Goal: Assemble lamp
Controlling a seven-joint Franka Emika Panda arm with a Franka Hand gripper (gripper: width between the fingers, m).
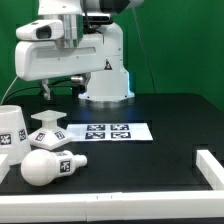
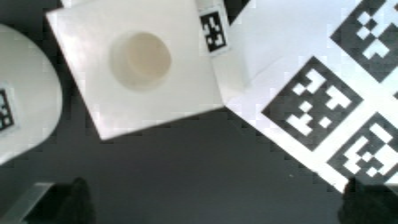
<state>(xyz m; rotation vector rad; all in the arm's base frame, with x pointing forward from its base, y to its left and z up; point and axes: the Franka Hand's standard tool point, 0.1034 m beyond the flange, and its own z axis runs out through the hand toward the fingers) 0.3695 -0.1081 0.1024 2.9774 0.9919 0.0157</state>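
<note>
Shade point(image 1: 10, 128) cut off at exterior view's left edge. Gripper point(image 2: 217, 205): only dark, blurred fingertips in wrist view, spread wide, holding nothing. Base point(image 1: 47, 128) between shade and marker board point(image 1: 112, 131), bulb point(image 1: 48, 167) lying nearer camera. Black tabletop point(image 1: 150, 170), green backdrop point(image 1: 170, 45).

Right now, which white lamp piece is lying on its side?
The bulb, nearest the camera in the exterior view. It lies on its side, while the base and the shade stand upright.
</note>
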